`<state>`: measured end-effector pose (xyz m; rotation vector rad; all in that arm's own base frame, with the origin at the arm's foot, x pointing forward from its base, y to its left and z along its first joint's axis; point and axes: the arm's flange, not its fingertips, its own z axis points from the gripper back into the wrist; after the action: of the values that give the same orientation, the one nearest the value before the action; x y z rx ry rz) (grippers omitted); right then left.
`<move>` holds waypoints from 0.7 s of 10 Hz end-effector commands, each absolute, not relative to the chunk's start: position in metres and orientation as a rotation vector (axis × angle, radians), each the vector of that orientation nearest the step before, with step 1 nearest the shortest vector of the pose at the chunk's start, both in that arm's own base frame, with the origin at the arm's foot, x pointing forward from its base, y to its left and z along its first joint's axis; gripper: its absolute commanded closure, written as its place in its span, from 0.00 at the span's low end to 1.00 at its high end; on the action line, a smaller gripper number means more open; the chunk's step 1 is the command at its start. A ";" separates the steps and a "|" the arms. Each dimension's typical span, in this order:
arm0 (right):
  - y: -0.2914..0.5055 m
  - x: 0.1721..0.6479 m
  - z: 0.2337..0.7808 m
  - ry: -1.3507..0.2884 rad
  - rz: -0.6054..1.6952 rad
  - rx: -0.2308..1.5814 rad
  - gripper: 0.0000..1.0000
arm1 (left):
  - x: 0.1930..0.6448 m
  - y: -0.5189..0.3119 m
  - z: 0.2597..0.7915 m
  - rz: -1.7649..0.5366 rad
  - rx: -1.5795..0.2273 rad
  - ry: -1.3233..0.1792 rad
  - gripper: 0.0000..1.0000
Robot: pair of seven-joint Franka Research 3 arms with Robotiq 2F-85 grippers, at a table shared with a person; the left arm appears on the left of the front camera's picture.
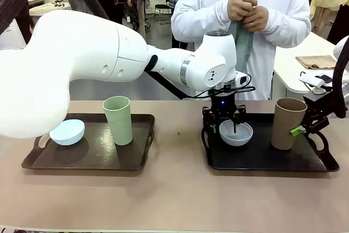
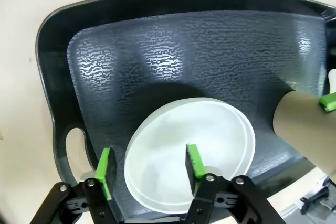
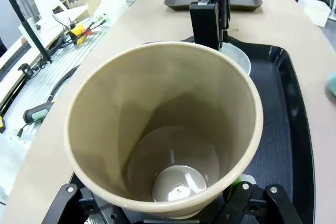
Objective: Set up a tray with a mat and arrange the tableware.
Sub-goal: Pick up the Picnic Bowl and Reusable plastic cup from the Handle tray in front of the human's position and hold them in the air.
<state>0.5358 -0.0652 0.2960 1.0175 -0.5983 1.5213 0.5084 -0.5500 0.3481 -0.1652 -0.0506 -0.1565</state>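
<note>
On the black tray (image 1: 327,165) my left gripper (image 1: 225,129) straddles the left rim of the greyish white bowl (image 1: 240,136). Its jaws stand apart, one green pad (image 2: 195,161) inside the bowl (image 2: 210,135) and the other outside. My right gripper (image 1: 299,130) reaches around the upright brown tumbler (image 1: 286,123); one pad lies against its wall and the other is hidden. The tumbler (image 3: 168,129) stands empty between those fingers. The pale blue bowl (image 1: 67,131) and pale green tumbler (image 1: 118,119) sit on the brown tray (image 1: 142,151). I cannot pick out the mat.
Across the table a person (image 1: 240,4) holds a grey-green cloth (image 1: 244,36) in both hands at chest height. A beige folded cloth (image 1: 316,61) lies on a white table at the back right. Bare tabletop (image 1: 180,135) separates the two trays.
</note>
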 end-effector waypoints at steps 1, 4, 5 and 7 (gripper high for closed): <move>-0.064 0.534 0.290 -0.600 1.541 1.021 1.00 | 0.515 -0.555 0.349 -0.148 -0.182 -0.015 1.00; -0.065 0.533 0.290 -0.614 1.558 1.022 0.74 | 0.514 -0.555 0.348 -0.144 -0.167 -0.011 1.00; -0.066 0.533 0.289 -0.616 1.561 1.023 1.00 | 0.514 -0.555 0.346 -0.142 -0.159 -0.005 1.00; -0.070 0.534 0.290 -0.627 1.561 1.014 1.00 | 0.512 -0.554 0.345 -0.137 -0.130 -0.005 1.00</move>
<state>0.5354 -0.0668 0.2951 1.0147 -0.6140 1.5408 0.5073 -0.5498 0.3446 -0.1592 -0.0245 -0.1509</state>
